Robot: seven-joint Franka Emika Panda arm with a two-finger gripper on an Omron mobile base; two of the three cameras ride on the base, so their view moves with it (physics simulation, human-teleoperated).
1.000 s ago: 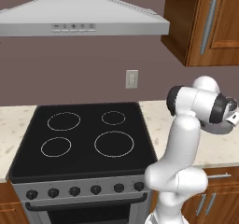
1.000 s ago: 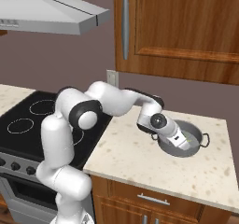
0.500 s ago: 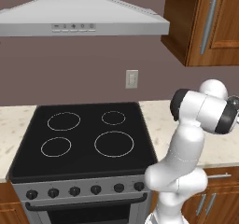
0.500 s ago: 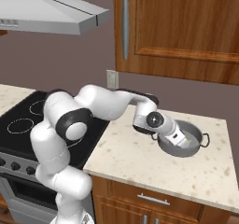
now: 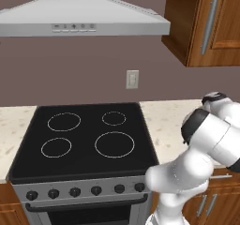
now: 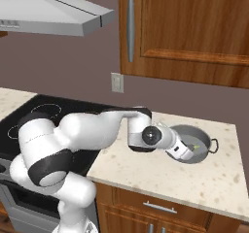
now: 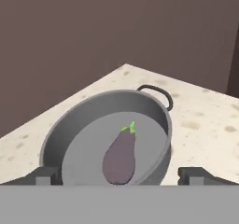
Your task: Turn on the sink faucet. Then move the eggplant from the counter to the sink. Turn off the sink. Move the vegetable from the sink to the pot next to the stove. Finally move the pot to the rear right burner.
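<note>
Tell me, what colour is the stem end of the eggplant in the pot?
Bright green, on the dark purple eggplant; the hand view shows it best.

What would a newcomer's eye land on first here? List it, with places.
First, the purple eggplant lying flat inside the grey pot on the speckled counter, right of the stove. Next, the white arm stretched over that pot, its gripper open above the rim. The stove's four burners stand bare.
</note>
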